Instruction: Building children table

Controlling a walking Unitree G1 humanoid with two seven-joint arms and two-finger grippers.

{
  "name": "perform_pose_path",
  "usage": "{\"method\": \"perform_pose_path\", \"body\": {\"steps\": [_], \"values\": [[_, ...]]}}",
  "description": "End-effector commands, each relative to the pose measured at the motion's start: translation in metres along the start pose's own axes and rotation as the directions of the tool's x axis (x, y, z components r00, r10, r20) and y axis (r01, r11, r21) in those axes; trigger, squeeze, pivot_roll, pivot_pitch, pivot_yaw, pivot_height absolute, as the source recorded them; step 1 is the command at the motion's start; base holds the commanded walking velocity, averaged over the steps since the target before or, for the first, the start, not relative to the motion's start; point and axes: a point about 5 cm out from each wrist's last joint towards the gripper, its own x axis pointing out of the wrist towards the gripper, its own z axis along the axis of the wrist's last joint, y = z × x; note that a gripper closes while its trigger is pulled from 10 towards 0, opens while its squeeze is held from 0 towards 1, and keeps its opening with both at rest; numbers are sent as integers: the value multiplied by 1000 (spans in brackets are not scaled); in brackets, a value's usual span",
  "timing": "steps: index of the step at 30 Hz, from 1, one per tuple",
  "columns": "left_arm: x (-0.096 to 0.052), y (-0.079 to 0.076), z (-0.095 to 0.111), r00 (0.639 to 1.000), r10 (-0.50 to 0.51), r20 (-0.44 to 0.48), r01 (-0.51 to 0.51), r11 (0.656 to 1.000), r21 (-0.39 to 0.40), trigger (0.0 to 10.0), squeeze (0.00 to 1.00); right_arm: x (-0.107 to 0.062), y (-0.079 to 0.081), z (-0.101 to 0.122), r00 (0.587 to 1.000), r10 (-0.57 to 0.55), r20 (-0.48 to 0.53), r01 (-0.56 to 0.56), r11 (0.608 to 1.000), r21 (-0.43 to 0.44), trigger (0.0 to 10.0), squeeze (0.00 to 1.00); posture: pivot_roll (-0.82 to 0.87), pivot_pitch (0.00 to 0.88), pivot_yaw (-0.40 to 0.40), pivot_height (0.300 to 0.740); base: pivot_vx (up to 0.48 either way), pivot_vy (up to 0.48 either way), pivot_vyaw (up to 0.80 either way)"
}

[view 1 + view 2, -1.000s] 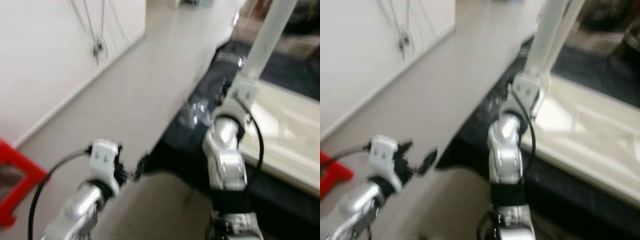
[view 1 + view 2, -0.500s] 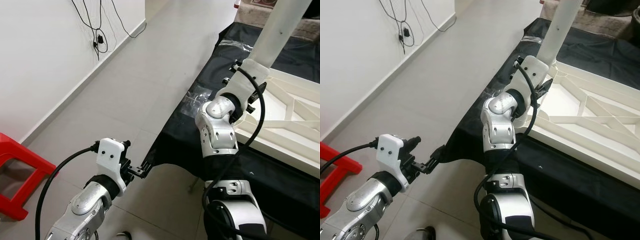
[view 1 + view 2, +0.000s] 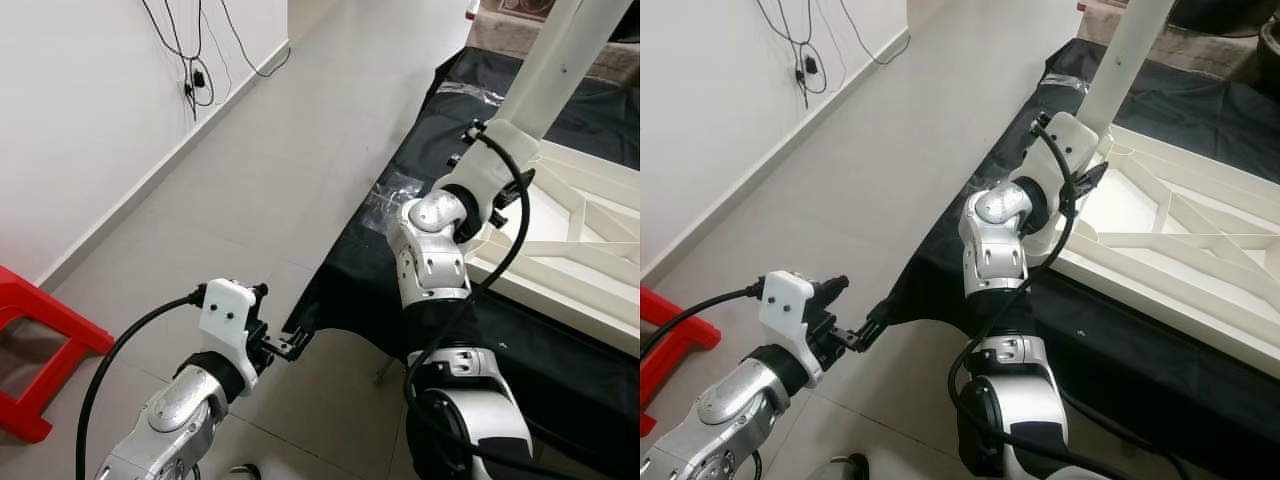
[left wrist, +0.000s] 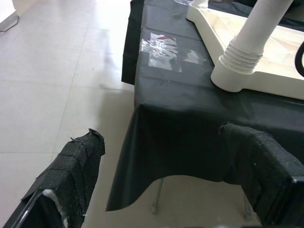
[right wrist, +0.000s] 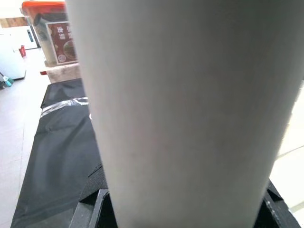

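1. A pale tiled floor (image 3: 250, 190) takes up the left and middle of the scene, running far along a white wall (image 3: 70, 110) on the left, where black cables (image 3: 195, 60) hang down to a plug.
2. A low surface draped in a black cloth (image 3: 1110, 360) stands on the right; a patch of clear tape (image 4: 164, 47) sits on the cloth near its left edge, and thin metal legs (image 4: 156, 202) show under the near corner.
3. The white children's table top (image 3: 1200, 240) lies upside down on the black cloth, its ribbed underside facing up, occupying the right part of the cloth.
4. A white table leg (image 3: 560, 60) stands upright at the near-left corner of the inverted top, its ridged collar (image 4: 237, 66) seated at the corner.
5. The right arm (image 3: 430, 260) reaches up and far from the robot's body to this leg. The right gripper (image 3: 1085, 170) is at the lower part of the leg; in the right wrist view the leg (image 5: 190, 109) sits between the black fingers (image 5: 97, 202) on either side, so it is clamped around the leg.
6. The left gripper (image 3: 285, 345) hangs over the floor just left of the cloth's near corner, holding nothing; its two padded fingers (image 4: 76, 171) are spread well apart.
7. A red stool (image 3: 40, 350) stands on the floor at the near left, beside the wall.
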Motion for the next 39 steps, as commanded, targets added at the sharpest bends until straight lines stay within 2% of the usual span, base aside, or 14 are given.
{"method": "perform_pose_path", "body": {"steps": [1,6,7,15,25,26,31,39], "values": [[-2,-1,-4,1000,-4,-16,4,1000,2,10000,0,-5,-15,-48,965,-65,-254,61,998,-23,10000,0,137,200,-36,740,0,0,0],[-2,-1,-5,1000,-4,-18,4,1000,2,10000,0,-7,-12,-49,966,-46,-253,42,999,-22,10000,0,138,201,-38,740,0,0,0],[-3,-1,-5,1000,-5,-21,5,1000,3,10000,0,-10,-9,-50,965,-31,-261,28,1000,-15,10000,1000,138,201,-36,740,0,0,0],[-4,-1,-8,999,-9,-33,9,1000,4,10000,0,-15,-2,-46,972,31,-232,-28,999,16,10000,1000,136,206,-34,740,0,0,0],[-4,-1,-11,999,-10,-43,10,1000,2,10000,0,-19,-4,-44,976,57,-212,-52,998,28,10000,1000,134,204,-34,740,0,0,0],[-4,-1,-11,999,-10,-43,10,1000,2,10000,0,-20,-4,-45,976,71,-207,-67,997,27,10000,0,134,204,-34,740,0,0,0],[-4,0,-12,999,-9,-44,9,1000,1,10000,0,-31,-7,-48,963,179,-201,-178,984,22,10000,0,127,200,-34,740,0,0,0],[-3,0,-13,999,-11,-43,11,1000,7,10000,0,-39,-13,-52,951,233,-202,-237,971,2,10000,0,122,196,-35,740,0,0,0]]}}
